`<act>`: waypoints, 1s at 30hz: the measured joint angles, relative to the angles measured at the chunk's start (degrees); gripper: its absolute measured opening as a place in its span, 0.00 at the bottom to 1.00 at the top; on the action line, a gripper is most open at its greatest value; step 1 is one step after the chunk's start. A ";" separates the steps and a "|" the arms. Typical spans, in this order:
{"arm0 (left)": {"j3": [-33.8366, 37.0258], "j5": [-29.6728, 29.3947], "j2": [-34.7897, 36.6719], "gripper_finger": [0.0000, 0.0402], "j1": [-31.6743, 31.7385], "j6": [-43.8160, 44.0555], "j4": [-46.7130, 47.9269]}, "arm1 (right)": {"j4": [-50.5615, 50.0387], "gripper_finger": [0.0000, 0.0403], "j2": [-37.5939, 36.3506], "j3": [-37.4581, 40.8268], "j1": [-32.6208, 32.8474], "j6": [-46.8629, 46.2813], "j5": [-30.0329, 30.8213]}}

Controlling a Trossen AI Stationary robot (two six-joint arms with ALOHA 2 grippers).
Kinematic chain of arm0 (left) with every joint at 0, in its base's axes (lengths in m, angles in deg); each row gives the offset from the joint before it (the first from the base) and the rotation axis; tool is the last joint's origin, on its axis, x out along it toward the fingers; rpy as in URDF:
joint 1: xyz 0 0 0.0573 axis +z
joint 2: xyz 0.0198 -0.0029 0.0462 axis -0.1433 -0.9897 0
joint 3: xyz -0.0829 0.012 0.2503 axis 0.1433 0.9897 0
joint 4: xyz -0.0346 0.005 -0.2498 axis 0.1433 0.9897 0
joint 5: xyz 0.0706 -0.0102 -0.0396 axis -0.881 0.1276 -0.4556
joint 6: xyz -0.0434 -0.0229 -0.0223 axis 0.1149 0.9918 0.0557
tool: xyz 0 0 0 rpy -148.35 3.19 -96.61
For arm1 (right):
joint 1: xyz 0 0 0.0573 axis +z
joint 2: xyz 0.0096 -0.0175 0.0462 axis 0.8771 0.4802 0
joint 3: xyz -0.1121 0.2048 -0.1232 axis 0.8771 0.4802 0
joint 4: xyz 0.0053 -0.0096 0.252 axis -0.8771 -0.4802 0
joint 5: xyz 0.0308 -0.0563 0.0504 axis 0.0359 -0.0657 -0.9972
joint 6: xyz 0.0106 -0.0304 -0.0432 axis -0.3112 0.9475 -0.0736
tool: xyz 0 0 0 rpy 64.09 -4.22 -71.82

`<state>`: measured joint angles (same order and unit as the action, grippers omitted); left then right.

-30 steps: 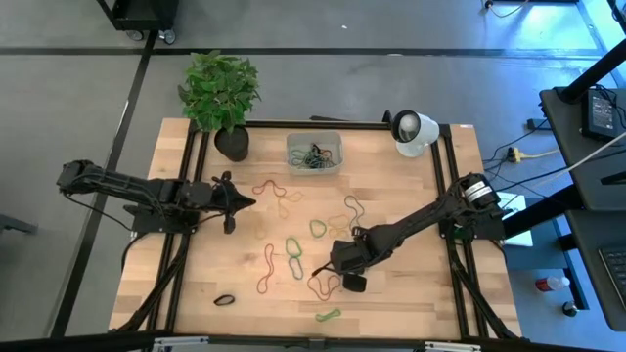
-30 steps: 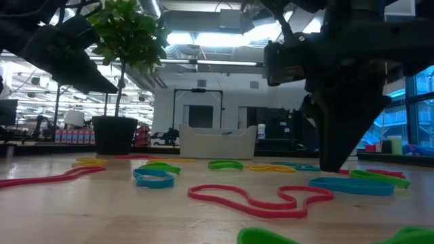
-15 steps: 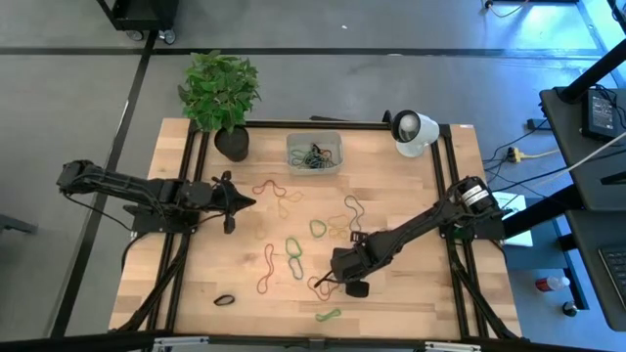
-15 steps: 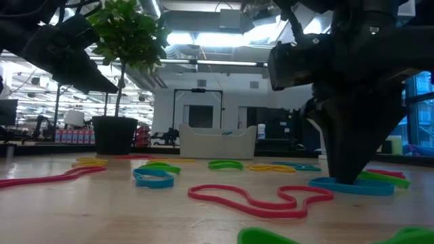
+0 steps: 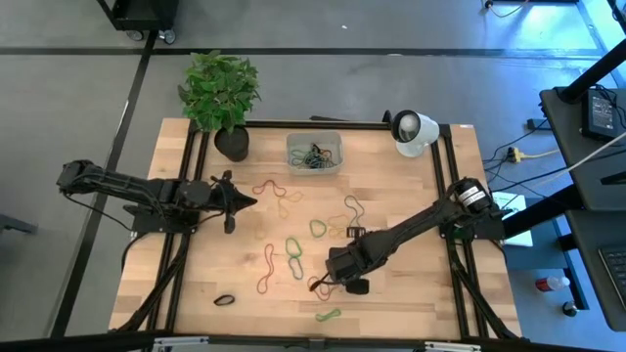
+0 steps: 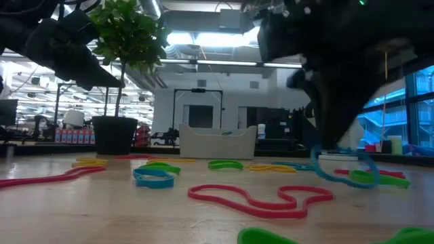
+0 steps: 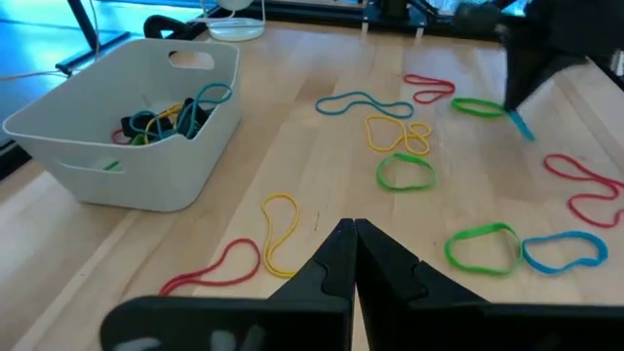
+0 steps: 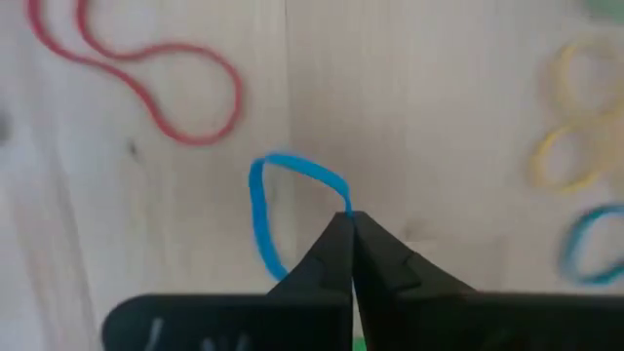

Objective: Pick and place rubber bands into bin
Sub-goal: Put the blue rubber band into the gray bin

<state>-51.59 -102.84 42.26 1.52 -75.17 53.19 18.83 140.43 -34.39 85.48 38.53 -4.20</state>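
Note:
Rubber bands in red, green, yellow and blue lie scattered over the wooden table (image 5: 411,293). One is a red one (image 6: 251,198) close to the low camera. The bin (image 5: 314,154) stands at the far edge with several bands inside (image 7: 161,119). My right gripper (image 5: 325,279) is near the table's near middle, shut on a blue rubber band (image 8: 268,195). My left gripper (image 5: 249,202) hovers shut over the table's left half (image 7: 353,230), touching nothing. My right gripper pinches the blue band between its two fingertips at one end of the loop (image 8: 343,207), coming from above and pointing down. The loop hangs slack below the fingers (image 6: 339,175). Whether its lower end still lies on the table, I cannot tell.
A black plant pot (image 5: 232,144) stands at the far left corner and a white round container (image 5: 414,131) at the far right. A black band (image 5: 225,300) and a green band (image 5: 329,315) lie by the near edge. Dark frame rails run along both table sides.
My right gripper moved a little toward the near edge and down onto the blue band, then rose with it. The band, flat on the table before, now hangs from the fingertips with its gripped end lifted.

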 joint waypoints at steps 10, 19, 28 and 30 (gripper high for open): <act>0.00 2.58 0.01 0.01 0.00 0.91 -0.31 | -7.72 0.00 -6.57 -2.96 -9.50 9.06 4.72; 0.00 2.44 0.00 0.01 0.00 0.90 -0.28 | 0.95 0.00 -15.24 -3.01 -25.92 19.71 6.17; 0.00 0.98 0.00 0.01 0.02 -0.64 0.03 | 16.96 0.00 -11.24 -3.29 -43.96 27.77 -0.78; 0.00 0.11 0.00 0.01 0.02 -1.54 0.02 | 19.89 0.00 -9.48 -3.31 -46.34 28.35 -3.00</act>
<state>-51.59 -102.73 42.26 1.54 -76.71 53.22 38.72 130.95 -37.70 39.14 66.88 -7.20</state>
